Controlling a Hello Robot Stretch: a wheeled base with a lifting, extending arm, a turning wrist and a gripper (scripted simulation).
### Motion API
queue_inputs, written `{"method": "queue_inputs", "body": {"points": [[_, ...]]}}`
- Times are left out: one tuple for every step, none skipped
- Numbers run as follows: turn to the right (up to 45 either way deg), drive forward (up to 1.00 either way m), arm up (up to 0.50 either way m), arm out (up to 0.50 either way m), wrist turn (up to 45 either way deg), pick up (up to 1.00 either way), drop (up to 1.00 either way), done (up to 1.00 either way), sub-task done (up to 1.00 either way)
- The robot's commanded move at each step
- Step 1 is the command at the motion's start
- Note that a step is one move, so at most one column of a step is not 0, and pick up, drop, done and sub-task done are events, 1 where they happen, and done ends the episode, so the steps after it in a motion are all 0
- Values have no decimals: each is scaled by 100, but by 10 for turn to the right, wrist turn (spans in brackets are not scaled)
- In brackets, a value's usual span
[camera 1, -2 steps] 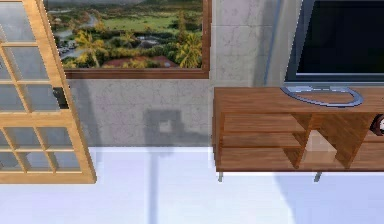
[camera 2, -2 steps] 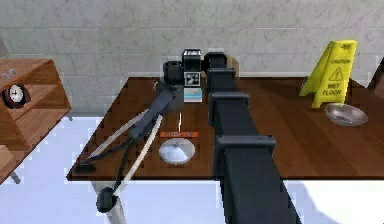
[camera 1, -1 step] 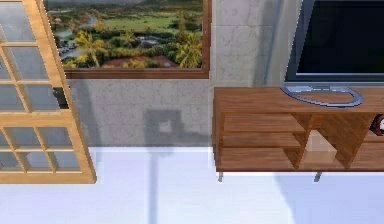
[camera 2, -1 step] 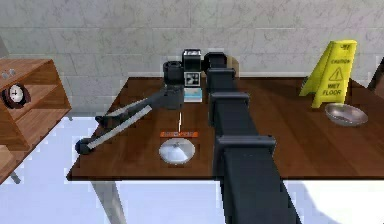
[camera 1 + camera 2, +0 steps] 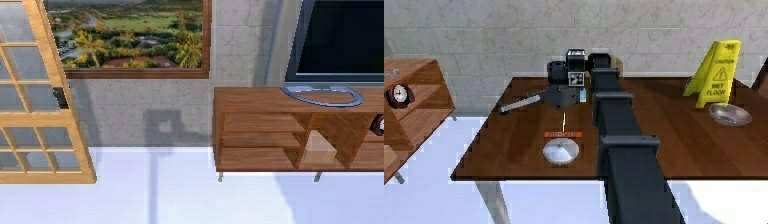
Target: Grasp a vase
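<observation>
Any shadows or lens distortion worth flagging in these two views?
Forward view: a grey shadow falls on the wall below the framed landscape; the glazed door at left leans only in the picture. Arm side view: the round grey dish shows bright against the brown table.

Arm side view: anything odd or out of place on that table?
One thing: a yellow caution floor sign stands upright on the dark wooden table, toward the view's upper right, next to a shallow metal dish. A floor sign on a tabletop looks misplaced. Nothing looks spilled or tipped over.
</observation>
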Motion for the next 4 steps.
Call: {"method": "queue_inputs", "body": {"points": [[0,0,0,0,360,0,0,0,0],[0,0,-30,0,0,0,0,0,0],[0,0,0,0,0,100,0,0,0],[0,0,10,0,0,0,0,0,0]]}}
